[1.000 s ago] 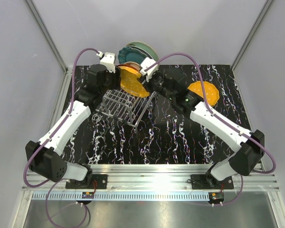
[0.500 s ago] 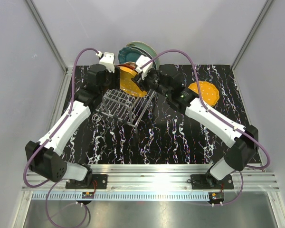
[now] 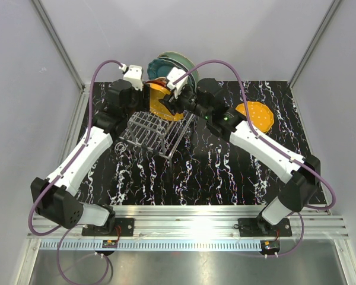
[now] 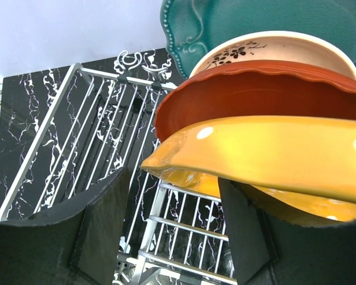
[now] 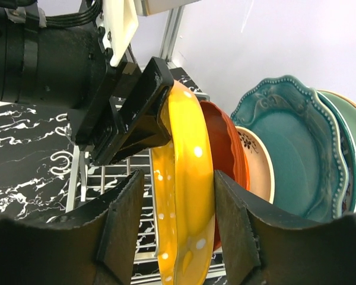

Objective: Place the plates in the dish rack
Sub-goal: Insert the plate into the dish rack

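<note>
As viewed from overhead, noted left gripper (image 3: 147, 94) and right gripper (image 3: 173, 102) converged at the far end of the dish rack (image 3: 149, 132), either side of the dotted orange-yellow plate (image 3: 161, 105). Plate on edge at the front of the loaded row, with the dark teal and mint green plates (image 3: 173, 61) behind. Second dotted plate (image 3: 255, 116) flat on the table (image 3: 225, 172), well apart to the right, not yet loaded.

From the left wrist: fingers (image 4: 101, 225) parted wide around the yellow rim (image 4: 255, 154), with a clear gap on one side; nothing clamped. Red-orange plate (image 4: 255, 89) directly behind, then the cream-centred plate (image 4: 273, 47).

From the right wrist: fingers (image 5: 124, 231) astride the same rim, spread slightly wider than the plate edge; no firm hold apparent.

Judged glazed ceramic: rigid, moderately heavy, slick, liable to chip against the wire. Best taken by pinching across the upper rim, well clear of the slot bars.

Against the frame a second earlier: right arm advanced leftward, right jaws noticeably wider, left slightly wider, plate more upright with less of its face showing.
</note>
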Controlling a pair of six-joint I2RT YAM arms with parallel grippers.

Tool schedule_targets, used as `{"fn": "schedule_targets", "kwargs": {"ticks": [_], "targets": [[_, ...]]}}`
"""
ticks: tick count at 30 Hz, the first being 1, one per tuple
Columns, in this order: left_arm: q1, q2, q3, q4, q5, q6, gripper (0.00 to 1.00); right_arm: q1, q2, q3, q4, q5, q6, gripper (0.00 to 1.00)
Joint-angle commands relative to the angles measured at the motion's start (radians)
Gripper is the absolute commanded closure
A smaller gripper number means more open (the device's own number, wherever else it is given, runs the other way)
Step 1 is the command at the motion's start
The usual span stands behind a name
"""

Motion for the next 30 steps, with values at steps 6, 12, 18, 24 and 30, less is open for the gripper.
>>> {"fn": "schedule_targets", "kwargs": {"ticks": [6, 12, 18, 24, 30], "targets": [[-0.002, -0.045, 0.001, 0.086, -0.027, 0.016, 0.34, 0.02, 0.004, 0.064, 0.019, -0.03, 0.019, 0.41], [-0.002, -0.05, -0.001, 0.088, -0.041, 0.022, 0.34, 0.022, -0.01, 0.059, 0.021, -0.025, 0.021, 0.43], [-0.002, -0.053, -0.005, 0.088, -0.044, 0.033, 0.35, 0.02, -0.024, 0.056, -0.013, -0.033, 0.029, 0.45], [-0.002, -0.052, -0.007, 0.089, -0.043, 0.036, 0.44, 0.019, -0.036, 0.055, -0.01, -0.044, 0.038, 0.55], [-0.002, -0.049, -0.005, 0.083, -0.041, 0.037, 0.46, 0.022, -0.022, 0.056, -0.01, -0.041, 0.039, 0.62]]}}
